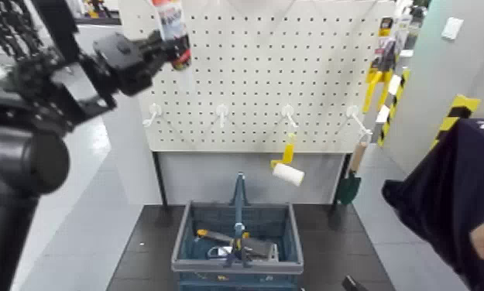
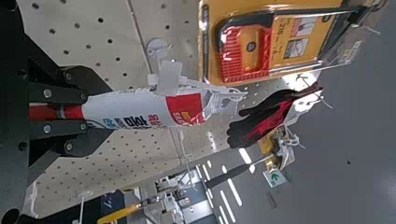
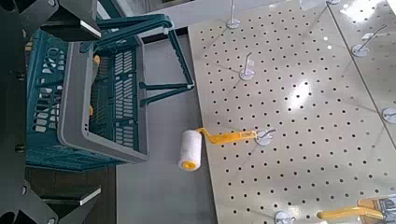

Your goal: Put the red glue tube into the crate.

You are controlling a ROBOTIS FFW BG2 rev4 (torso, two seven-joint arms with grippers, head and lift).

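tube (image 2: 149, 109): aloft by the pegboard (image 1: 237, 70), left side | left gripper (image 2: 86, 112): pinching tube at one end | crate (image 1: 181, 248): below, nearer, handle upright, tools inside | right gripper (image 3: 93, 112): near side, right of crate, fingers spread | roller (image 1: 288, 174), trowel (image 1: 348, 188): hanging right

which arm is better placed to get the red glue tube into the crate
Likely the left: its gripper is shut on the glue tube, up at the pegboard. The right gripper holds nothing, though its wrist view shows the crate.
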